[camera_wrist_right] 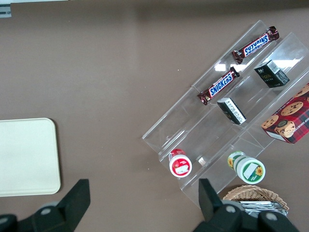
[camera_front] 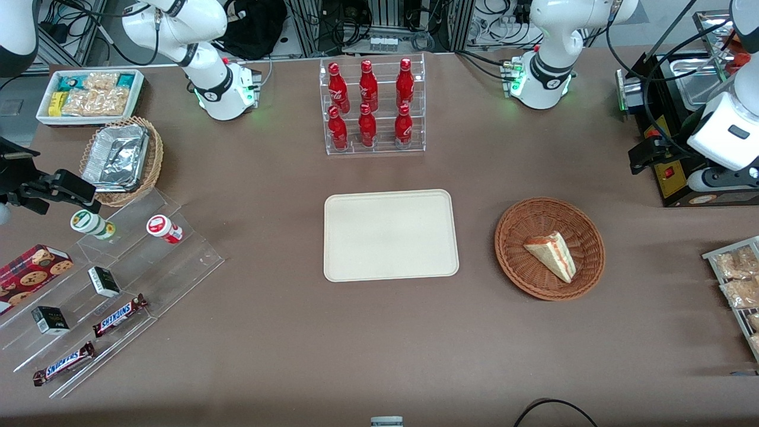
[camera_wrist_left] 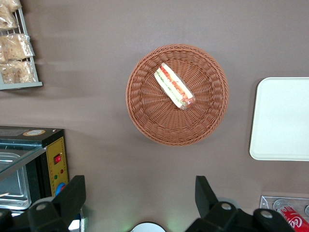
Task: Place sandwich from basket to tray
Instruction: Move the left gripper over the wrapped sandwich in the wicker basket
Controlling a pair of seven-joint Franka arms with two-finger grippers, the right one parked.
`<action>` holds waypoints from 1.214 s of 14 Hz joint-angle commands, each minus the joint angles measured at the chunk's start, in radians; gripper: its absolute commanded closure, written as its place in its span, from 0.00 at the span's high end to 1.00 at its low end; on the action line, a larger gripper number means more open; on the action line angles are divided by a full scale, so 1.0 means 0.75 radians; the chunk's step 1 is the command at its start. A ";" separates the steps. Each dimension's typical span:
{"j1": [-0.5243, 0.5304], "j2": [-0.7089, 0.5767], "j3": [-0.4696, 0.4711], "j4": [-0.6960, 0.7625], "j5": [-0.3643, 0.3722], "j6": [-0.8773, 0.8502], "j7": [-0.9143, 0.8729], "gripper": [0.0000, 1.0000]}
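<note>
Left wrist view showed the gripper (camera_wrist_left: 140,200) high above the table with its fingers spread wide and nothing between them, while the sandwich (camera_wrist_left: 174,86) lay in the basket (camera_wrist_left: 145,116), its striped filling edge turned up. The tray (camera_front: 391,235) sat bare beside the basket, toward the parked arm's end. I reckoned the arm should drop straight over the wedge and close across its two bread faces, gently, since it probably squashes easily.
</note>
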 commanded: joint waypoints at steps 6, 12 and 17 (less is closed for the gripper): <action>0.027 0.094 -0.028 -0.010 -0.018 -0.002 -0.005 1.00; 0.025 0.125 -0.053 -0.418 -0.032 0.549 -0.307 1.00; 0.025 0.135 -0.073 -0.781 -0.052 1.053 -0.716 1.00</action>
